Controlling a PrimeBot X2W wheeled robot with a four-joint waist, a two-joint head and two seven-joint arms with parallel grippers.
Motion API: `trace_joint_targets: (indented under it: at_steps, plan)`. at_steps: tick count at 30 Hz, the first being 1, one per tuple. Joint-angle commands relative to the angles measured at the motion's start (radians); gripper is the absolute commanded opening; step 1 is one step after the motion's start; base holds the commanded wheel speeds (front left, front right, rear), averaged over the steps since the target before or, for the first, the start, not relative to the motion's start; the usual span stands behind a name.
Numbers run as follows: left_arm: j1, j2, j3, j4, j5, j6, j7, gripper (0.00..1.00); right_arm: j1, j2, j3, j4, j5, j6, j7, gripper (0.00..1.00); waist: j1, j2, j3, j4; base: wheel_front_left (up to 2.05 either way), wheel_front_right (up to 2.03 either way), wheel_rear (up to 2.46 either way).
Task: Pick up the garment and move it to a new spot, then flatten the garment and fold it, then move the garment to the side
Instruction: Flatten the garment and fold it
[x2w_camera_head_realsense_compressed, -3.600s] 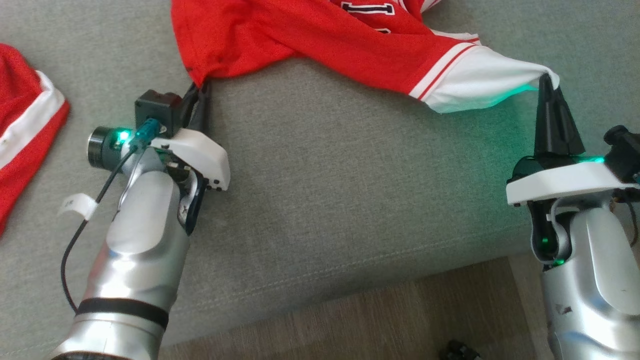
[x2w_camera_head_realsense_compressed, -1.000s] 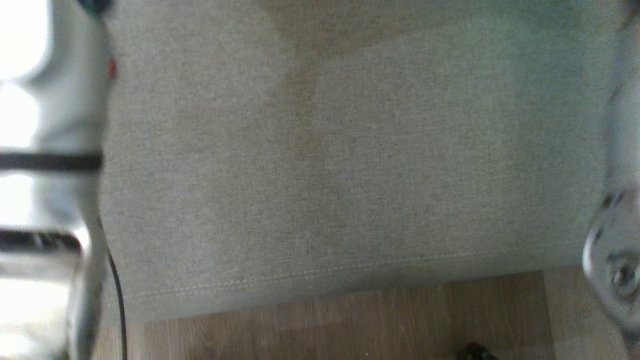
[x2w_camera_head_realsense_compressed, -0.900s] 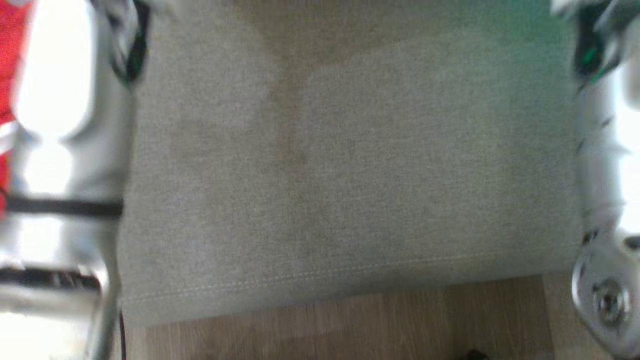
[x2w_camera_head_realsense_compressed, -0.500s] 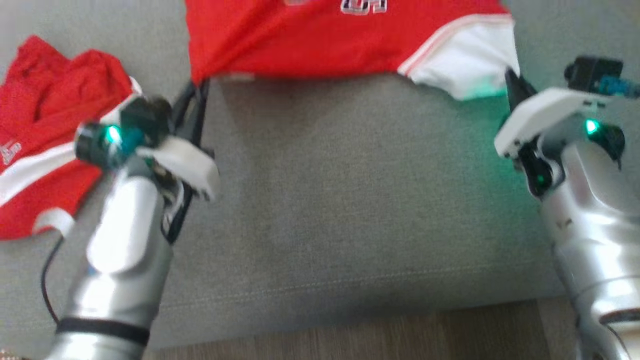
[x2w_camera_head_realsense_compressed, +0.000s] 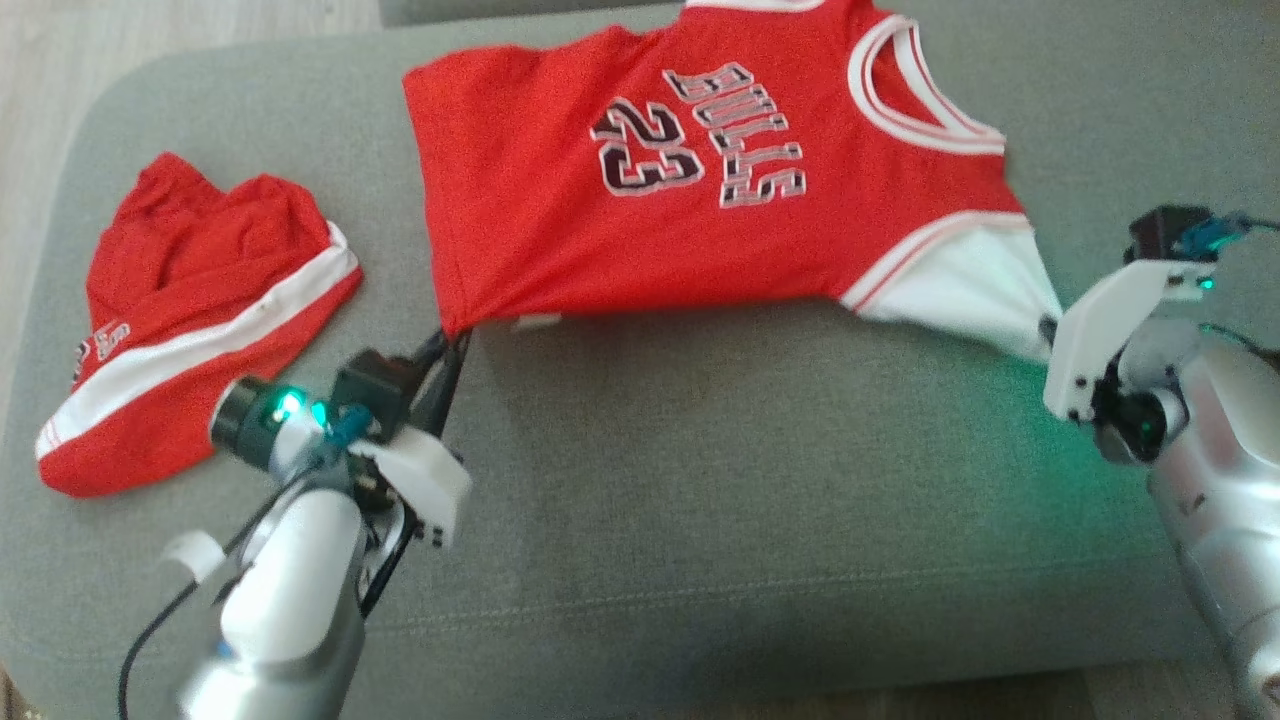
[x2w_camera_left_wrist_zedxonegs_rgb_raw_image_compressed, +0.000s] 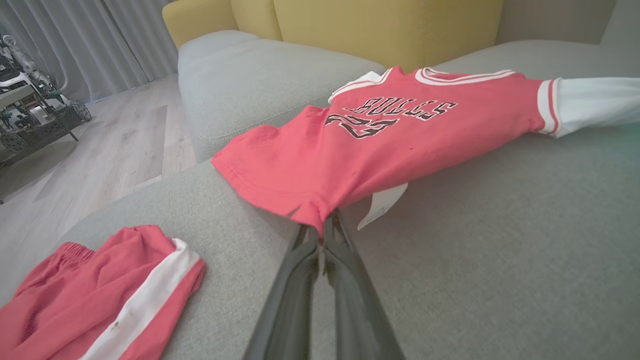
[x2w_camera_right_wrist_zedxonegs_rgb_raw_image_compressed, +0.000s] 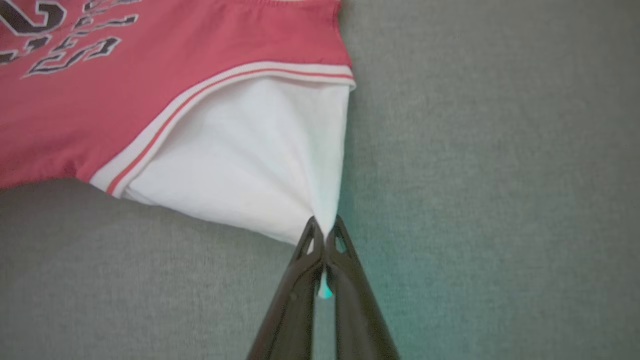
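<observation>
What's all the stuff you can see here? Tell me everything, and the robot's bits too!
seat: one, grey, under the clothes
jersey: one, red with a white sleeve, spread over the seat
label: one, white, hanging under the jersey's hem
shorts: one pair, red with a white stripe, crumpled on the seat, left of the jersey
sofa back: one, yellow, behind the seat
floor: one, pale wood, beside the seat
curtains: some, grey, beyond the floor
left gripper: one, dark, shut on the jersey's red hem
right gripper: one, dark, shut on the jersey's white sleeve
</observation>
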Motion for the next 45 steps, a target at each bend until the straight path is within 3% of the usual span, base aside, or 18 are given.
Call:
trace_joint_targets:
  at_steps: [1, 10, 25, 36, 45]
  plan:
    - [-0.020, 0.036, 0.024, -0.025, 0.011, 0.009, -0.005, 0.00, 0.011, -0.025, 0.032, -0.035, 0.023, 0.000, 0.043, 0.00, 0.0000, -0.0001, -0.021, 0.003, 0.00, 0.00, 0.00]
    - [0.061, 0.055, -0.017, 0.006, 0.019, 0.007, -0.005, 0.00, 0.098, -0.135, 0.169, -0.208, 0.222, 0.000, 0.399, 0.00, 0.0000, -0.0001, -0.089, 0.001, 0.00, 0.00, 0.00]
    - [0.200, 0.100, -0.067, -0.005, -0.005, -0.010, -0.005, 0.00, 0.295, -0.327, 0.148, -0.525, 0.432, 0.000, 0.748, 0.00, 0.0000, -0.0001, -0.148, 0.014, 0.00, 0.00, 0.00]
    - [0.296, 0.149, -0.142, -0.086, -0.061, -0.031, 0.028, 0.00, 0.477, -0.405, 0.076, -0.749, 0.450, 0.000, 0.915, 0.00, 0.0000, -0.0001, -0.156, 0.032, 0.00, 0.00, 0.00]
    - [0.207, 0.175, -0.125, -0.192, -0.123, -0.034, 0.067, 0.00, 0.389, -0.306, -0.050, -0.814, 0.383, 0.000, 0.831, 0.00, 0.0000, -0.0001, -0.102, 0.039, 0.00, 0.00, 0.00]
